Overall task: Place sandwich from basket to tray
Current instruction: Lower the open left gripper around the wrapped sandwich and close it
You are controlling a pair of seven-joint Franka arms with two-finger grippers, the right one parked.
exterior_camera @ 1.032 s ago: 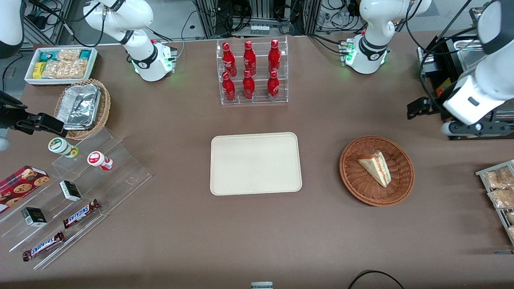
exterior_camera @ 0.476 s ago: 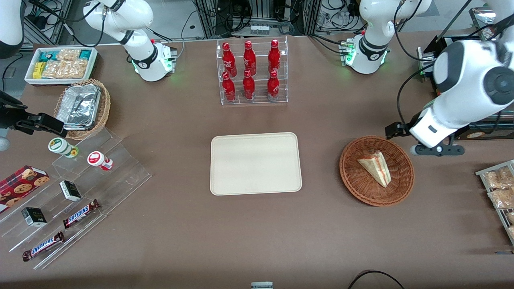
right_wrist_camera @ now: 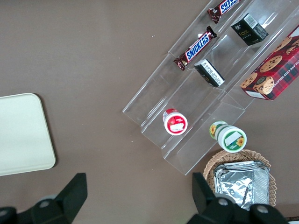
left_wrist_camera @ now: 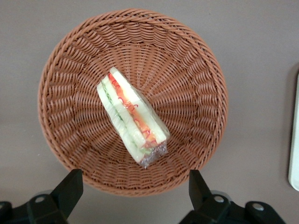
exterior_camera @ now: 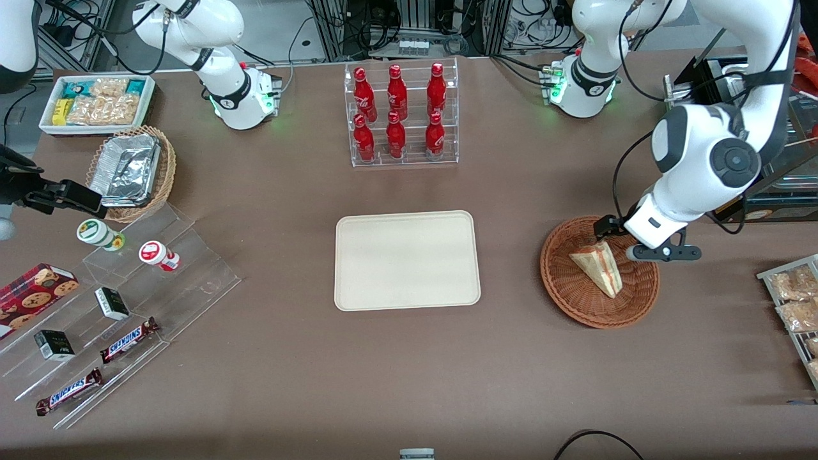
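The sandwich (exterior_camera: 599,266), a wrapped pale wedge with red and green filling, lies in the round reddish-brown wicker basket (exterior_camera: 575,294). The cream tray (exterior_camera: 407,260) lies flat beside the basket, toward the parked arm's end, with nothing on it. My left gripper (exterior_camera: 632,241) hovers above the basket's rim, on the side farther from the front camera. In the left wrist view the gripper (left_wrist_camera: 134,191) is open wide and holds nothing. Its fingers (left_wrist_camera: 70,189) straddle the basket's rim (left_wrist_camera: 196,93), and the sandwich (left_wrist_camera: 132,116) lies below, untouched. The tray's edge (left_wrist_camera: 295,140) just shows.
A clear rack of red bottles (exterior_camera: 401,115) stands farther back than the tray. A rack of bagged snacks (exterior_camera: 792,306) sits at the working arm's end. Acrylic steps (exterior_camera: 128,300) with snacks, a tan basket of foil trays (exterior_camera: 131,171) and a white bin (exterior_camera: 96,102) sit at the parked arm's end.
My left arm has come down and now hangs over the basket. The sandwich, basket and tray have not moved.
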